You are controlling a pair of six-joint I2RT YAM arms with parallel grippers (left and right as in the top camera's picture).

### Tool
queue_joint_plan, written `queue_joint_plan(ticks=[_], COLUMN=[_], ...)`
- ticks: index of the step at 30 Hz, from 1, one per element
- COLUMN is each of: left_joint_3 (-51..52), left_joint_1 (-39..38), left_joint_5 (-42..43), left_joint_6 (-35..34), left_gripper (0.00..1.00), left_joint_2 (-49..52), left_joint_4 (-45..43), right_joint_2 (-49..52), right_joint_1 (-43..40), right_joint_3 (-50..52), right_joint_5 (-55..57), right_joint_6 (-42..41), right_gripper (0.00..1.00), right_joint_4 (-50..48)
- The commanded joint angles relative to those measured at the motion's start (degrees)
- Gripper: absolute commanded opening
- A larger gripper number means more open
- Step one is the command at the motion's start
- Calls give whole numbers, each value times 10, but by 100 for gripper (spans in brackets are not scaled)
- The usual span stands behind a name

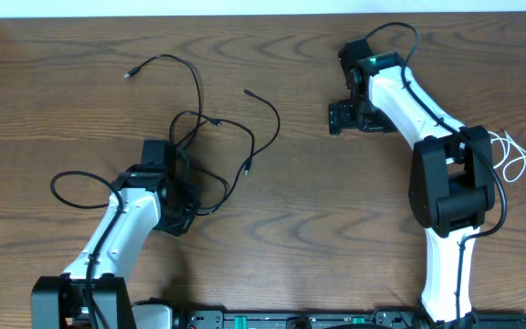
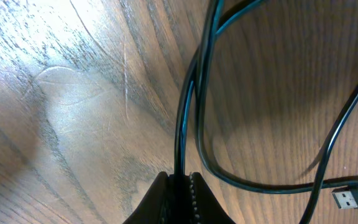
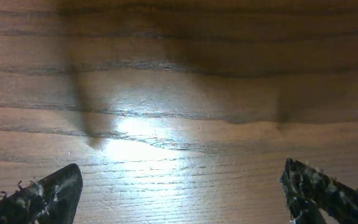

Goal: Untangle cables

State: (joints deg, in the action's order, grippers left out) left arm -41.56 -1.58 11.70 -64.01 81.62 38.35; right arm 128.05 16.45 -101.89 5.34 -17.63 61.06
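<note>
One thin glossy black cord [image 2: 180, 137] | pinched in left claw [image 2: 180, 182] | wood-grain table [image 2: 73, 93]

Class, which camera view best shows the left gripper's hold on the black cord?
The left wrist view: the left gripper is shut on a black cord running up from its fingertips. Overhead, the gripper's body hides the pinch. The right wrist view shows only table and the open right gripper.

tangled cords [image 1: 217, 137] on table [image 1: 318, 238], left half, left gripper [image 1: 179, 157] at their near side; right gripper [image 1: 334, 117] well apart to the right; lone cord [image 1: 517, 157] at far right edge
</note>
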Motion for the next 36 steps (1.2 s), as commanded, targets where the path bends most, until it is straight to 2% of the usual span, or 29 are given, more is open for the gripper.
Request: queue_joint_plan(ticks=[1, 11, 23, 28, 36], left_joint_3=[-10, -20, -29, -29, -29], left_joint_1=[3, 3, 3, 3, 3], left_joint_5=[-4, -1, 0, 45, 55], left_joint_6=[14, 29, 54, 54, 54], left_gripper=[9, 7, 7, 7, 8], left_joint_2=[-12, -20, -193, -261, -335], left_joint_4=[1, 9, 28, 20, 7], right_joint_2=[5, 5, 5, 5, 5], right_joint_1=[3, 5, 10, 16, 35], right_joint_3=[-3, -3, -3, -3, -3], right_joint_5=[1, 1, -13, -34, -45], right_joint_6=[-10, -10, -10, -10, -10], right_gripper=[99, 99, 99, 99, 99], right_joint_4=[0, 0, 0, 0, -7])
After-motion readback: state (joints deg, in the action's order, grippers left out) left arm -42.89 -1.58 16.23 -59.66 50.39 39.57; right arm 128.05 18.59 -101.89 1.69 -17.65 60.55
